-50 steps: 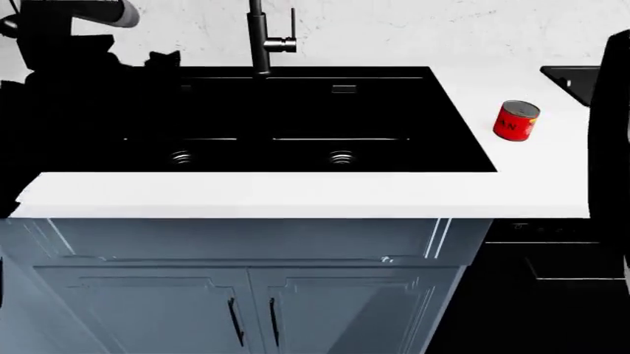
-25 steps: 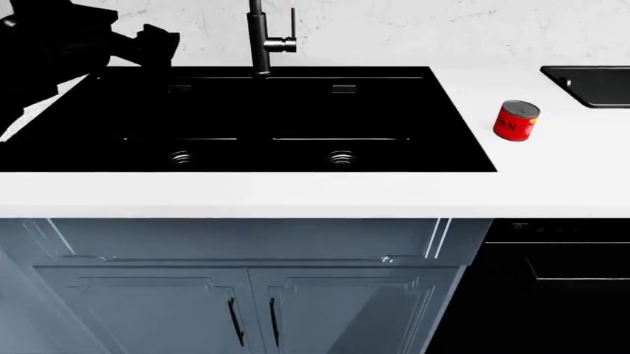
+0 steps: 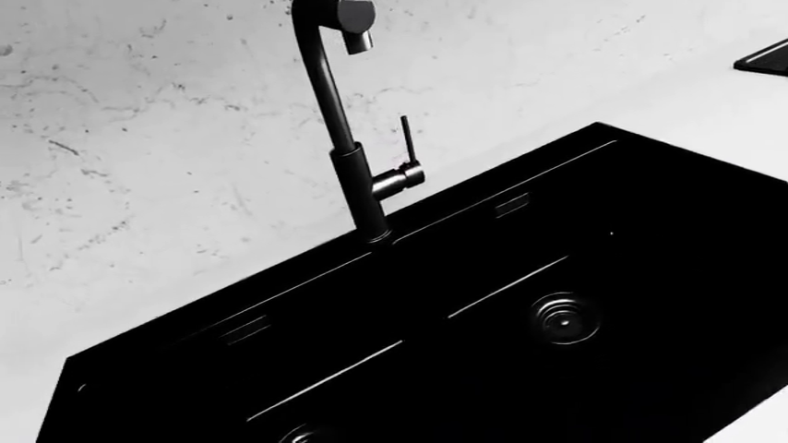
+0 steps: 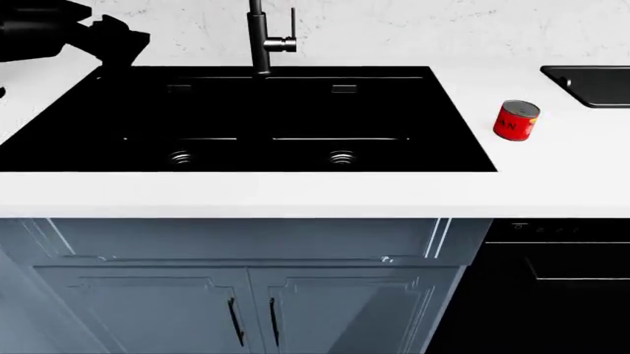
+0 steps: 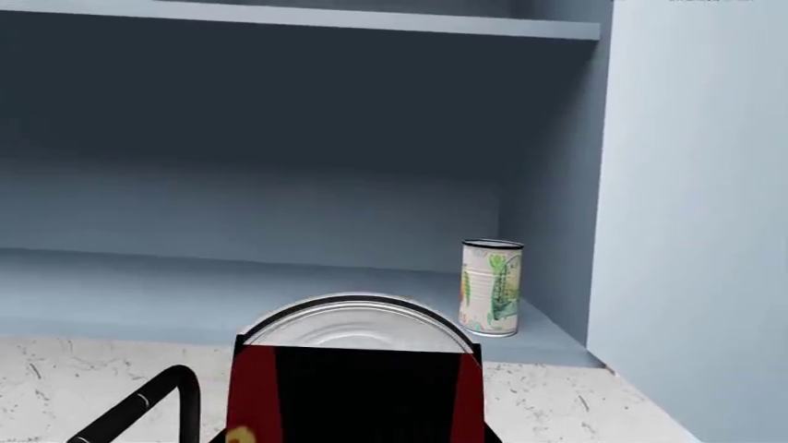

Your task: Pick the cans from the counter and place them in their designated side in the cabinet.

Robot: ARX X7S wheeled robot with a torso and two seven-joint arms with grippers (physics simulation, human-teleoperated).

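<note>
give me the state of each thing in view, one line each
can on the counter: upright, right of the sink, not held
can in the right gripper: held, facing the open cabinet
green-labelled can: upright on the cabinet shelf, near its right wall
lower cabinet doors: shut
faucet: no water running
sink: empty
left gripper: holds nothing visible, above the sink's far left corner

White counter (image 4: 295,193), one can (image 4: 517,120)
</note>
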